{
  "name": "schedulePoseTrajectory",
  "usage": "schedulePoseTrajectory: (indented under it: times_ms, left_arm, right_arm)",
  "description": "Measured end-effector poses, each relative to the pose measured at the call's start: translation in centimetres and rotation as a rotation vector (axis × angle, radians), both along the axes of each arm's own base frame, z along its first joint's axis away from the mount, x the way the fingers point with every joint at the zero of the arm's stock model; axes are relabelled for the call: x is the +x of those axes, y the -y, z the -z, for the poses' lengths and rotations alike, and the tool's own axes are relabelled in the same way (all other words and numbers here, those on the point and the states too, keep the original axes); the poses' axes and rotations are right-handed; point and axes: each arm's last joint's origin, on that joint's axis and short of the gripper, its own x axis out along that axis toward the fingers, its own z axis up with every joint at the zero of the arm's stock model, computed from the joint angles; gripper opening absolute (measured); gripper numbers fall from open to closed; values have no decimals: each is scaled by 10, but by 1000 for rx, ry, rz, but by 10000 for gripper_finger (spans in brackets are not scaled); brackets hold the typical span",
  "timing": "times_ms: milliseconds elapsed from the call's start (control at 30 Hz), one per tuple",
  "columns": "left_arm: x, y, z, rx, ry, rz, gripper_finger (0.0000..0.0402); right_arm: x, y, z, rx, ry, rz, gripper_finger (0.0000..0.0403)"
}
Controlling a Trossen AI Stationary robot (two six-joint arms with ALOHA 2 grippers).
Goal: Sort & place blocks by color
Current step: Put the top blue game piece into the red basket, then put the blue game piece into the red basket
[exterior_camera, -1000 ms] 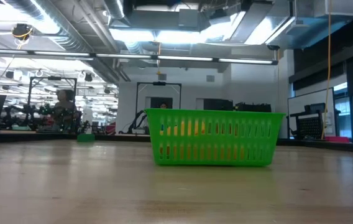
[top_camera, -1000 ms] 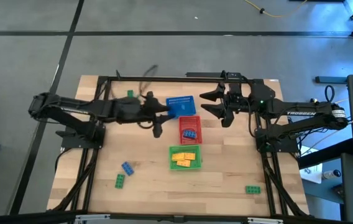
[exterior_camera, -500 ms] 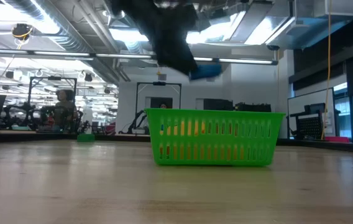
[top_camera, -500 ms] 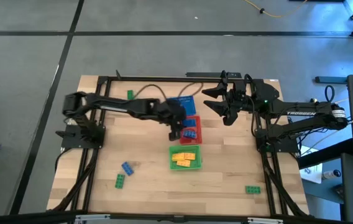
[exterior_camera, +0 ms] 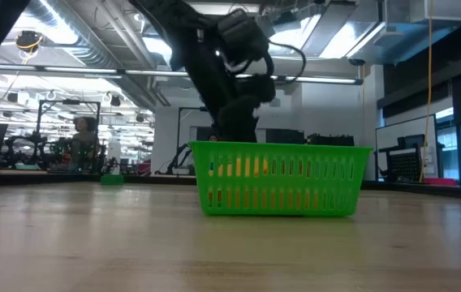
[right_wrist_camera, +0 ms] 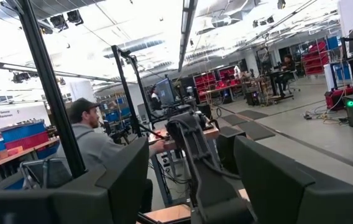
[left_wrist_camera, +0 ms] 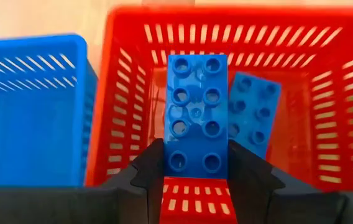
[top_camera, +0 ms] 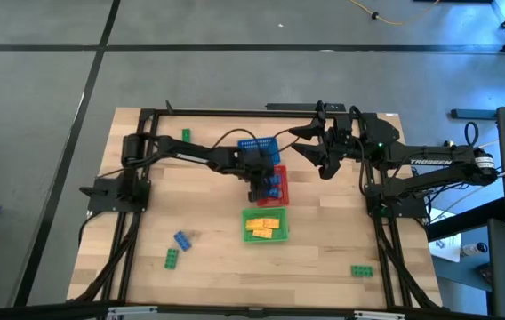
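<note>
Left wrist view: blue block held lengthwise between fingers, studs up.

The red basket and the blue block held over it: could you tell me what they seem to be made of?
The red basket looks like moulded plastic: thin walls cut into even slots, uniform colour, a soft sheen. The blue block, clamped in the left gripper, also looks like hard plastic: smooth, slightly glossy faces with crisp round studs. Neither shows grain or weave.
</note>
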Motion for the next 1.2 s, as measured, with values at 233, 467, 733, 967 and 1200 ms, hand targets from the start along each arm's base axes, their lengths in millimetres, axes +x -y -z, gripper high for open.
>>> schedulePoseTrajectory:
  times_ms: [233,467,733,967,1200]
  left_arm:
    - [3,0,13,-2,-23,1,127]
    - [3,0,14,13,-26,-10,154]
    - [3,0,13,-14,-21,-29,190]
    - [0,1,5,-35,-15,-16,210]
    - [-17,1,-52,-25,100,-9,211]
  right_arm:
    - [0,0,0,0,0,0,240]
    - [0,0,0,0,0,0,240]
    - [0,0,0,-1,0,-1,240]
    - [0,0,0,-1,0,-1,240]
    - [0,0,0,-5,0,0,240]
